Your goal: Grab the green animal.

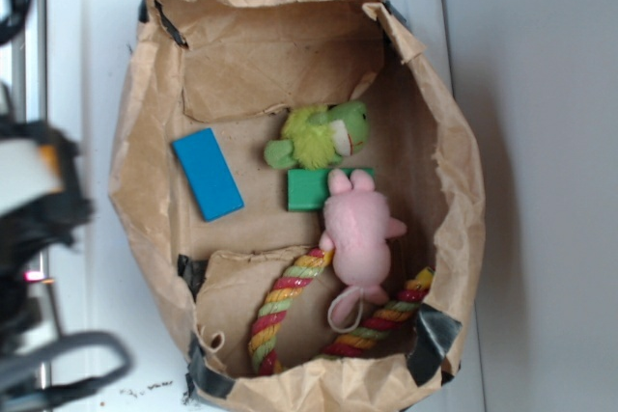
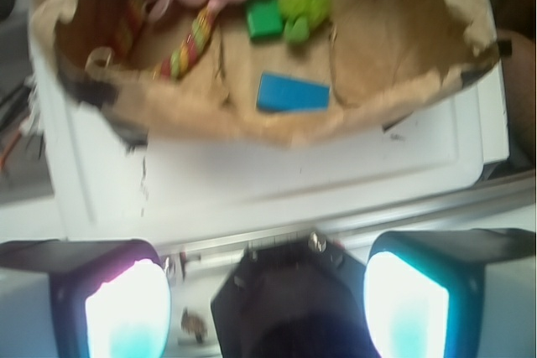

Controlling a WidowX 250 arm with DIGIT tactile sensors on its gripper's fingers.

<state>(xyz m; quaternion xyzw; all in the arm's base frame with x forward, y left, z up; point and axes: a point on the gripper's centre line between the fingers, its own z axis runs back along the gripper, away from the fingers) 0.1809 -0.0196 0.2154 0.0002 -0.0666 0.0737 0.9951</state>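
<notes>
One green animal point(image 1: 322, 135) in paper bag point(image 1: 145, 142), touching green block point(image 1: 307, 190) beside pink plush point(image 1: 355, 231); gripper point(image 2: 267, 303) spread wide, holding nothing, outside bag

The crumpled brown paper bag point(image 1: 145, 171) at the middle of the frame looks matt and creased, its rim patched with glossy black tape point(image 1: 435, 335). Inside, the fuzzy yellow-green plush animal point(image 1: 319, 137) has shaggy cloth fur, the pink plush animal point(image 1: 357, 233) a softer, shorter nap. The braided red, yellow and green rope point(image 1: 280, 311) is coarse twisted cord. The flat blue rectangular block point(image 1: 207, 173) and the flat green rectangular block point(image 1: 307, 190) appear smooth and matt. The white tabletop point(image 1: 87, 26) looks smooth, faintly glossy.
</notes>
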